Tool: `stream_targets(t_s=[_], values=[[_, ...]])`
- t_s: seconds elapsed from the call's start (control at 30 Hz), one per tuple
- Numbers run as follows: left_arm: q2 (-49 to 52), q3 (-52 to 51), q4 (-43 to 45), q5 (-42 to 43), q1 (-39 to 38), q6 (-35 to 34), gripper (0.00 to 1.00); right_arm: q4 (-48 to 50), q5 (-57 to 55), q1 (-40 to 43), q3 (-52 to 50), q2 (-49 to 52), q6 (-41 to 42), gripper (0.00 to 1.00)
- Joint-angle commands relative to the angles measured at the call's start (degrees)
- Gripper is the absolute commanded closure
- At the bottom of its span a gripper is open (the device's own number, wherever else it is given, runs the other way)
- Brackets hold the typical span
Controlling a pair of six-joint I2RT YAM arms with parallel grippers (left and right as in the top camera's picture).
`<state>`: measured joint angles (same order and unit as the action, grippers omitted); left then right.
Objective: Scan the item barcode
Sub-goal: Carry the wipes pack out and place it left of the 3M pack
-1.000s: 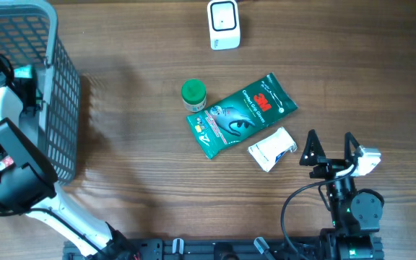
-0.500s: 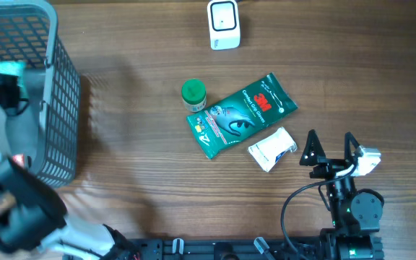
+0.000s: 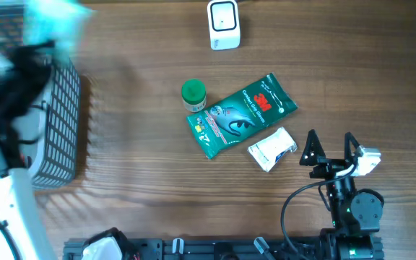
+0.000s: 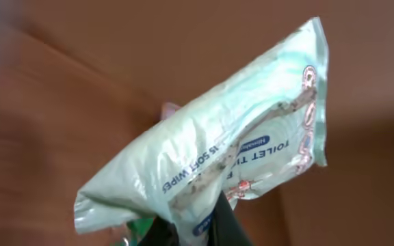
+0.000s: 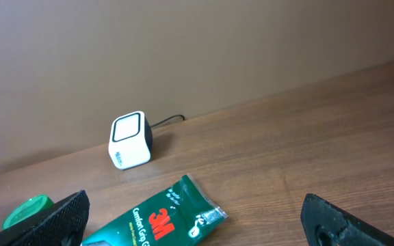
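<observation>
A pale green wipes packet [image 4: 224, 150] hangs crumpled in the air, and my left gripper [image 4: 195, 227] is shut on its lower edge. From overhead that packet is a cyan blur [image 3: 53, 18] above the basket's far corner, with the left arm smeared by motion. The white scanner [image 3: 224, 24] stands at the back middle of the table and also shows as a small box [image 5: 130, 140] in the right wrist view. My right gripper [image 3: 331, 148] stands open near the front right with nothing between its fingers.
A grey wire basket [image 3: 56, 123] fills the left side. In the middle lie a green 3M pack [image 3: 240, 114], a green-capped bottle [image 3: 193, 94] and a small white packet [image 3: 272, 148]. The packet lies just left of the right gripper.
The left gripper closed on the wipes packet in the basket and rose fast toward the back with it. The right arm has not moved.
</observation>
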<state>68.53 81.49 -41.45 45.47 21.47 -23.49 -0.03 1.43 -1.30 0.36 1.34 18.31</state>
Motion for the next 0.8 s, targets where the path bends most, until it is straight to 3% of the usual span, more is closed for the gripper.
stream_targets(t_s=[0.0,0.1,0.27,0.37,0.53,0.63,0.7,0.73,0.77], values=[[1.64,0.09,-9.51,7.04,-12.55,29.38,0.96,0.17,0.48,0.20,-0.07,0.04,-0.11,0.00],[5.97,-0.37,-19.98,-4.24,-21.88,34.03,0.96,0.17,0.48,0.20,-0.07,0.04,-0.11,0.00],[11.02,-9.25,-18.03,-9.38,-26.25,29.77,0.96,0.17,0.48,0.20,-0.07,0.04,-0.11,0.00],[11.89,-20.26,-9.22,-10.47,-26.08,17.25,0.96,0.17,0.48,0.20,-0.07,0.04,-0.11,0.00],[11.89,-38.47,9.55,-20.04,-26.14,-17.88,0.96,0.17,0.48,0.20,-0.07,0.04,-0.11,0.00],[11.89,-43.74,17.40,-20.04,-26.40,-24.85,0.96,0.17,0.48,0.20,-0.07,0.04,-0.11,0.00],[11.87,-44.33,18.05,-20.00,-26.86,-24.92,0.96,0.17,0.48,0.20,-0.07,0.04,-0.11,0.00],[11.72,-44.33,18.05,-19.41,-27.12,-24.68,0.93,0.17,0.48,0.20,-0.07,0.04,-0.09,0.00],[11.52,-44.30,18.05,-18.45,-27.26,-24.50,0.78,0.17,0.48,0.20,-0.07,0.04,-0.11,0.00]])
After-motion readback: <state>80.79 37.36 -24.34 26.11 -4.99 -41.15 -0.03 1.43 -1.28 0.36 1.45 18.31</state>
